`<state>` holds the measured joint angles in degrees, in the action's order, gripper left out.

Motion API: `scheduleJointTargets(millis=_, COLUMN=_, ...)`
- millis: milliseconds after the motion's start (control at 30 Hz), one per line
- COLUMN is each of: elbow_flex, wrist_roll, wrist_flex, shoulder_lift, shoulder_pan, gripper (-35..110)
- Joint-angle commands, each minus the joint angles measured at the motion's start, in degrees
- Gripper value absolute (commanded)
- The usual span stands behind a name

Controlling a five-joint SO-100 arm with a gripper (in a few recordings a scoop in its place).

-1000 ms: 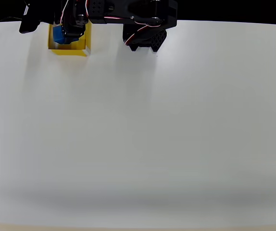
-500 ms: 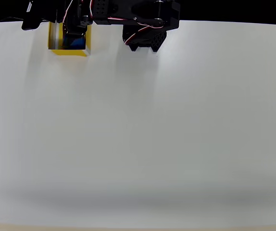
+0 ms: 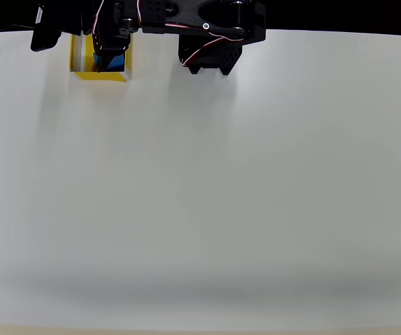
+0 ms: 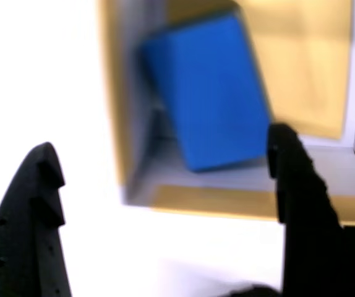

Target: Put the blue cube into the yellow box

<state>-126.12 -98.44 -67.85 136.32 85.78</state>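
Wrist view, tool (image 4: 165, 179) spread, above yellow box (image 4: 227, 201)

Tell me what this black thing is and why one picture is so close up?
The black thing is a robot arm at the top edge of a white table. One camera looks down from above. The other rides on the arm's wrist, so everything looks big. The two black prongs are the fingers of its pincer, and they stand apart, holding nothing. The blue cube lies tilted inside the yellow box. From above, the yellow box sits near the table's top left corner.
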Motion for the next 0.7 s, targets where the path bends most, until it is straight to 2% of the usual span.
scheduleJointTargets(millis=0, elbow_flex=6.77, wrist_roll=0.09, wrist_flex=-1.67, shoulder_lift=6.68, shoulder_pan=-6.5, gripper=35)
scheduleJointTargets(millis=233, elbow_flex=2.81, wrist_roll=1.41, wrist_flex=-4.39, shoulder_lift=16.26, shoulder_pan=-24.35, gripper=35)
scheduleJointTargets(millis=400, elbow_flex=-5.98, wrist_roll=2.46, wrist_flex=-0.88, shoulder_lift=22.85, shoulder_pan=-39.99, gripper=33)
scheduleJointTargets(millis=500, elbow_flex=-13.54, wrist_roll=2.64, wrist_flex=2.02, shoulder_lift=26.63, shoulder_pan=-49.66, gripper=27)
scheduleJointTargets(millis=667, elbow_flex=-21.88, wrist_roll=2.11, wrist_flex=0.53, shoulder_lift=32.78, shoulder_pan=-63.28, gripper=17)
